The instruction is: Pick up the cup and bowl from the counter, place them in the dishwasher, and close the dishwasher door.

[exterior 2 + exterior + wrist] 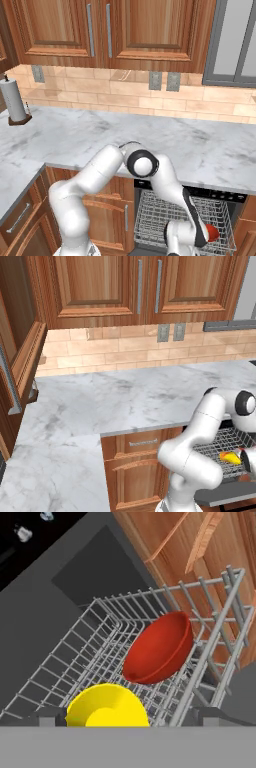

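Left base view takes in the broad white marble counter (90, 406) running in an L under brown wooden wall cabinets (140, 286), with a tan tile backsplash (125, 351) between them. Under the counter's front edge sits the dishwasher (190, 192), its black top strip showing in the right base view and its grey wire rack (160, 215) pulled out between wooden cabinet fronts. The dishwasher door (230, 498) hangs dropped open below the rack. The white arm (95, 180) bends down over the rack from the counter's edge. A paper towel roll (14, 100) stands upright on the counter at far left in the right base view. In the hand view, the red bowl (160, 647) lies tilted on its side in the rack against the wire wall, just beside the yellow cup (106, 707), which lies in the rack nearer the camera. The gripper (125, 722) hangs above them with its fingers spread wide and nothing between them.
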